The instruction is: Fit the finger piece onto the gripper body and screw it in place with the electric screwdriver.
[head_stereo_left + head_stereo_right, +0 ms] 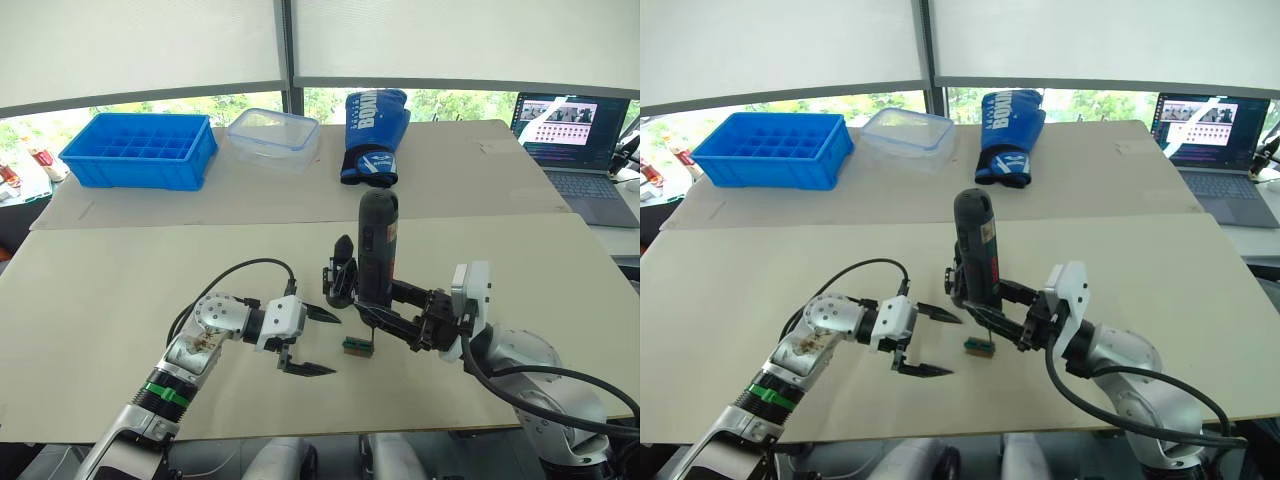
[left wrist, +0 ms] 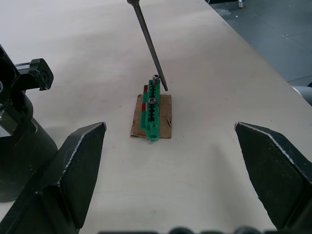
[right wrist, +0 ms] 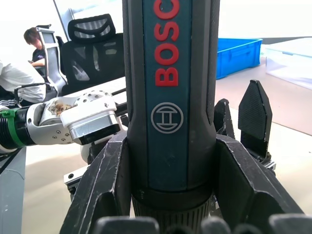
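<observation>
My right gripper [image 1: 388, 310] is shut on the electric screwdriver [image 1: 378, 248], a dark cylinder with a red label, and holds it upright over the middle of the table. Its thin metal bit [image 2: 149, 46] points down, with the tip just beside the screw heads on the small green-and-brown block [image 1: 357, 346]. The black gripper body [image 1: 340, 276] stands just behind and to the left of the screwdriver, with pointed black fingers [image 3: 253, 117] sticking up. I cannot tell the finger piece apart from those fingers. My left gripper [image 1: 316, 342] hangs open to the left of the block, fingers [image 2: 73, 163] spread wide.
At the back of the table stand a blue compartment bin [image 1: 140, 150], a clear plastic container [image 1: 273, 138] and a blue boxing glove [image 1: 375, 135]. An open laptop [image 1: 570, 140] sits at the far right. A seated person [image 3: 19, 73] and an office chair [image 3: 92, 41] are beyond the table.
</observation>
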Motion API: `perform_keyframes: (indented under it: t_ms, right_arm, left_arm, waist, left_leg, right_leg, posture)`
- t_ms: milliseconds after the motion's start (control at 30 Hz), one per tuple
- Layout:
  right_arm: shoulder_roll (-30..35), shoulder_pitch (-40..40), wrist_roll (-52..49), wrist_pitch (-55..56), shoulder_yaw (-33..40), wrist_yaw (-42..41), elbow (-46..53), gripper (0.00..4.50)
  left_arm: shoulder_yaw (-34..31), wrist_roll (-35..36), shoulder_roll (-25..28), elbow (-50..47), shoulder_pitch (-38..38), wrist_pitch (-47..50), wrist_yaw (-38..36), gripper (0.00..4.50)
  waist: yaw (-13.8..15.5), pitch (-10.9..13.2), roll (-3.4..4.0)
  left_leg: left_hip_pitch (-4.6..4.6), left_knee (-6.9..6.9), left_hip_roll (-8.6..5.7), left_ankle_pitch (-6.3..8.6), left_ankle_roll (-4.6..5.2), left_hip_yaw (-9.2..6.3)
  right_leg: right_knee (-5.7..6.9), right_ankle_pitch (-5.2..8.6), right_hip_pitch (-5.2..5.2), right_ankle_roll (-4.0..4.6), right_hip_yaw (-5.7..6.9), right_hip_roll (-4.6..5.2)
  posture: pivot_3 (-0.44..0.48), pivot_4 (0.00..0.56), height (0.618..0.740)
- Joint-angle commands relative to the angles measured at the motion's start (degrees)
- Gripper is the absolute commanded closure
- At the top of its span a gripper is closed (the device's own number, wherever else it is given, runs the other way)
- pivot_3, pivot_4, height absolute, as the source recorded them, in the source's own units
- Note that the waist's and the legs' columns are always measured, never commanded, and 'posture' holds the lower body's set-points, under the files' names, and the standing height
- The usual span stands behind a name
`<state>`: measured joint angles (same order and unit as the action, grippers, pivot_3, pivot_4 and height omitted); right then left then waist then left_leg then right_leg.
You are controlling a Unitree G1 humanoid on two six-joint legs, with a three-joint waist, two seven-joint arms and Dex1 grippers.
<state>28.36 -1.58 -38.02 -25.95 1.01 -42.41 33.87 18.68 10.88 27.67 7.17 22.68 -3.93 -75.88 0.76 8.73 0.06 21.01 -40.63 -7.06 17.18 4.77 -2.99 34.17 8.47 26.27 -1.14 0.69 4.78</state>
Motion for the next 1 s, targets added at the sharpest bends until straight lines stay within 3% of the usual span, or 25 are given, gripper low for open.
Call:
perform_keyframes:
  t_ms: [33, 600, 800, 1000]
  right_arm:
    - [0.3, -0.6, -2.5, 0.0, 1.1, -0.3, 1.9, 2.59]
    - [2.8, 0.2, -3.6, -0.6, 2.6, -0.6, 2.9, 2.59]
    - [2.5, -2.0, -9.5, -2.1, 5.7, 2.7, 6.7, 2.59]
    - [1.5, -2.0, -7.8, -0.4, 5.0, 4.9, 7.2, 2.59]
  left_arm:
    - [-0.1, -0.1, -0.4, -0.3, 1.2, -1.6, 0.1, 0.0]
    - [0.2, -0.5, -1.3, 0.7, 1.8, -2.3, 0.1, 0.0]
    - [0.2, -0.3, -1.0, 0.4, 1.4, -2.3, -0.3, 0.0]
    - [0.2, 0.5, -1.0, 0.0, 1.0, -1.0, -1.2, 0.0]
  waist:
    - [0.0, 0.0, 0.0]
    - [0.0, 0.0, -0.01]
    - [0.0, 0.0, -0.01]
    - [0.1, 0.0, -0.01]
  left_leg:
    - [0.0, 0.0, 0.0, 0.0, 0.0, 0.0]
    - [0.01, 0.0, 0.0, 0.0, 0.0, 0.0]
    - [0.02, 0.0, 0.01, 0.0, 0.01, 0.0]
    - [0.02, 0.0, 0.01, 0.01, 0.01, -0.01]
  right_leg:
    - [0.0, 0.0, 0.0, 0.0, 0.0, 0.0]
    - [-0.01, 0.0, 0.0, 0.0, 0.0, 0.01]
    - [-0.01, 0.0, 0.01, 0.0, -0.02, 0.03]
    - [-0.02, 0.0, 0.0, 0.0, 0.0, 0.03]
  posture:
    - [0.0, 0.15, 0.74]
    - [0.0, 0.15, 0.74]
    - [0.0, 0.15, 0.74]
    - [0.0, 0.15, 0.74]
